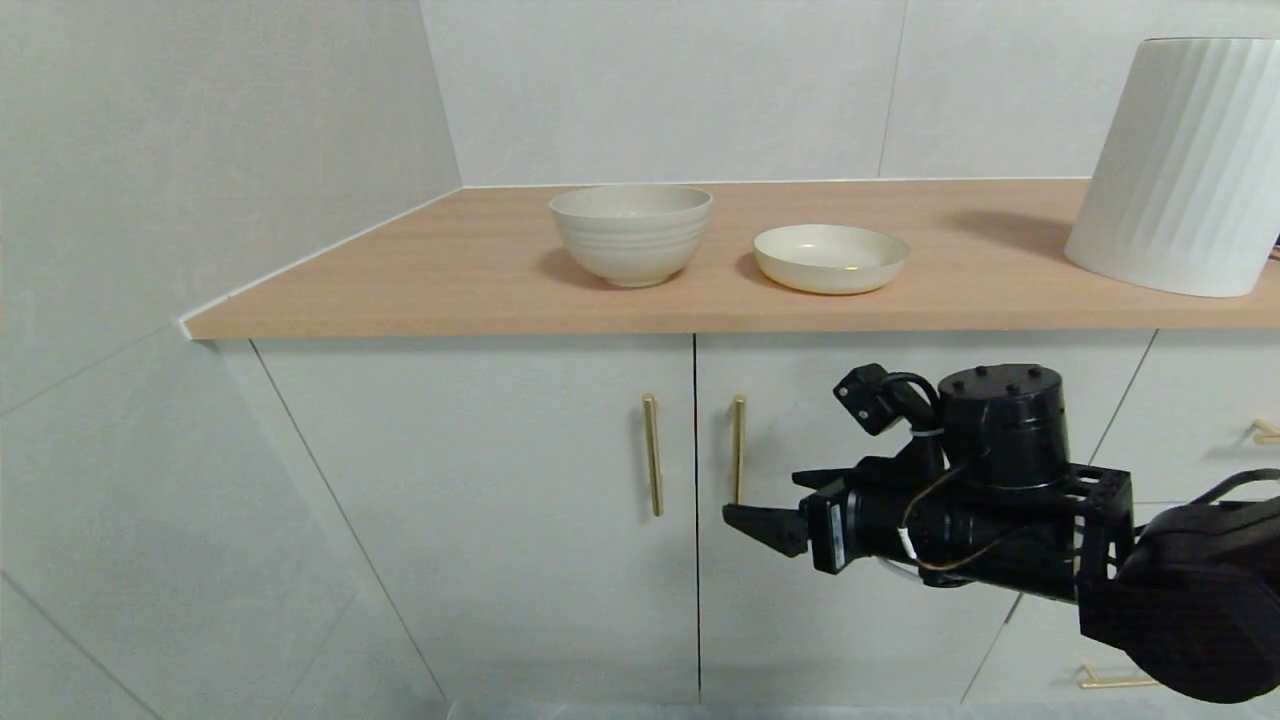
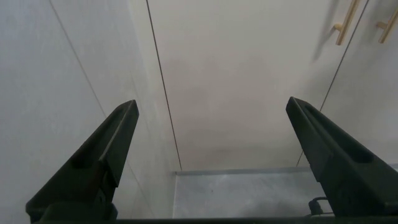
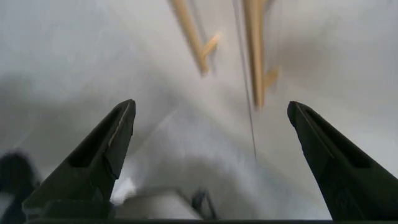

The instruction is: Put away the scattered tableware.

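Head view, countertop [image 1: 420,280]: wooden, in a pale-walled corner; bowl [image 1: 631,233] and shallow dish [image 1: 831,257] stand near each other, not touching.
Head view, right gripper [image 1: 775,502]: fingers apart, beside the gold handles [image 1: 737,450] of the cabinet doors [image 1: 480,500].
Left wrist view, left gripper [image 2: 211,106]: fingers apart, facing a cabinet panel above a grey floor [image 2: 242,193].
Right wrist view: right gripper's fingers spread, the handles ahead.

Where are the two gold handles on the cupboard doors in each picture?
Head view: the gold handles stand upright side by side near the middle of the picture.
Left wrist view: they sit slanted in the picture's upper right corner, partly cut off.
Right wrist view: they run down from the picture's upper edge, near the middle.
Shared landmark: the dark gap between the two doors passes between the handles each time.
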Robot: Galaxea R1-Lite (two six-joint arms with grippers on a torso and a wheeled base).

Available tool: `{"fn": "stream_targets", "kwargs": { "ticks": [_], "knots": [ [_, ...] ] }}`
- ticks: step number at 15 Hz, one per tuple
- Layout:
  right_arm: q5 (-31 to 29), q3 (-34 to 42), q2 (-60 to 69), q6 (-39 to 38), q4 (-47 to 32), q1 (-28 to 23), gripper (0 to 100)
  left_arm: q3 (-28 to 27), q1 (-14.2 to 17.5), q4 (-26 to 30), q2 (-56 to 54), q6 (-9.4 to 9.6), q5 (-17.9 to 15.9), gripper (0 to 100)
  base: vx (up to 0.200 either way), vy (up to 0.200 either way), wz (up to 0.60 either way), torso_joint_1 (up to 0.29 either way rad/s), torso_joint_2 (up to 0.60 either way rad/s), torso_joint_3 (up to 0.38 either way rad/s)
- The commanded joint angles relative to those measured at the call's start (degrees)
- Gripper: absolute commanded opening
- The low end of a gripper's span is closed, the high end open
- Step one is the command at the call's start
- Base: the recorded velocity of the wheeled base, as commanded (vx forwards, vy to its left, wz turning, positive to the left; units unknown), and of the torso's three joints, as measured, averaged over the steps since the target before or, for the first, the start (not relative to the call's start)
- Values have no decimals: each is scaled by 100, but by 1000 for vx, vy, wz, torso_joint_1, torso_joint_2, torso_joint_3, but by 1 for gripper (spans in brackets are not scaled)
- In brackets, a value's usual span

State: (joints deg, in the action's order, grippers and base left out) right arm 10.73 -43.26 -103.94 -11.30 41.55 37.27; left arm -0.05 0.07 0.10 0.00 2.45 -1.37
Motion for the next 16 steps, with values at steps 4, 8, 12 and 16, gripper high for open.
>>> {"fn": "stream_targets", "kwargs": {
  "ticks": [4, 8, 12, 16],
  "knots": [
    [-106, -59, -681, -311, 741, 53, 100, 5, 1, -1, 9, 10, 5, 100, 0, 0, 0, 0, 0, 0],
    [-106, -253, -935, -610, 1119, 105, 100, 5, 1, -1, 9, 36, 5, 100, 0, 0, 0, 0, 0, 0],
    [-106, -437, -1181, -742, 1303, 149, 100, 5, 1, -1, 9, 45, 5, 100, 0, 0, 0, 0, 0, 0],
    [-115, -490, -1428, -953, 1804, 202, 100, 5, 1, -1, 9, 54, 5, 100, 0, 0, 0, 0, 0, 0]
  ]
}}
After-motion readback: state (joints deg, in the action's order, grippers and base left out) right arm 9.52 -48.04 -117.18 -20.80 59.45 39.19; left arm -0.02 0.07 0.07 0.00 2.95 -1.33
